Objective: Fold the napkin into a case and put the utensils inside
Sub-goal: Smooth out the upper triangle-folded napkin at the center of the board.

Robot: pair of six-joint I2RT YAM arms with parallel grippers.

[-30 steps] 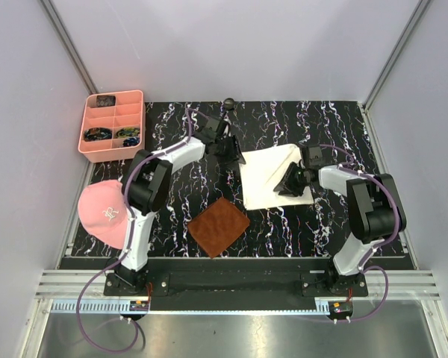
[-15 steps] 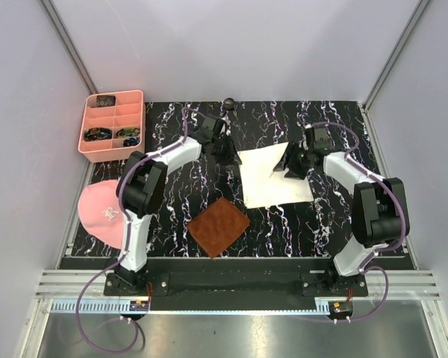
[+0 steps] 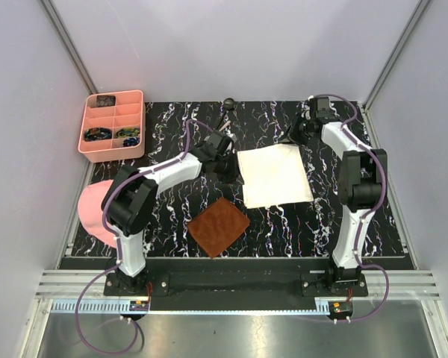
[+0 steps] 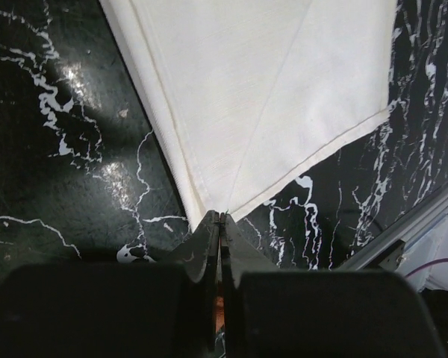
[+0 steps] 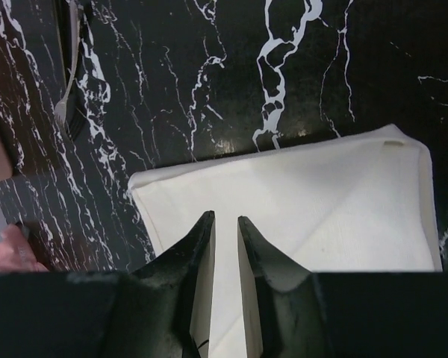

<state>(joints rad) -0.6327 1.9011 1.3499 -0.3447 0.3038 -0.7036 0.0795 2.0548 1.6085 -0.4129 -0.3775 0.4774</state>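
Nearest me, low in the middle of the top view, a brown textured mat point(image 3: 219, 226) lies turned like a diamond on the black marbled table point(image 3: 321, 224). At the left edge of the table, partly behind the left arm, sits a pink cap point(image 3: 95, 211).

Just past the mat and a little to the right, the cream-white napkin point(image 3: 274, 175) lies flat as a folded square. It is apart from the mat. Creases run across it, and doubled layers show along one edge in the left wrist view.

The left gripper point(image 4: 220, 216) hovers at the napkin's left side. Its jaws are pressed tight together, and the tip of a cloth corner lies flat beyond the closed tips, not pinched between them.

Farther back, near the napkin's far right corner, the right gripper point(image 5: 225, 220) hangs above the cloth. Its fingers point(image 5: 198, 246) stand a narrow slit apart with nothing between them, and the napkin shows through the gap.

In the upper left of the top view, a pink compartment tray point(image 3: 138, 123) sits at the table's far left corner, with small items in some cells that I cannot identify.

Farthest off, at the top centre by the back edge, lies a dark spoon point(image 3: 228, 102), well apart from the napkin. I cannot make out the fork for certain.
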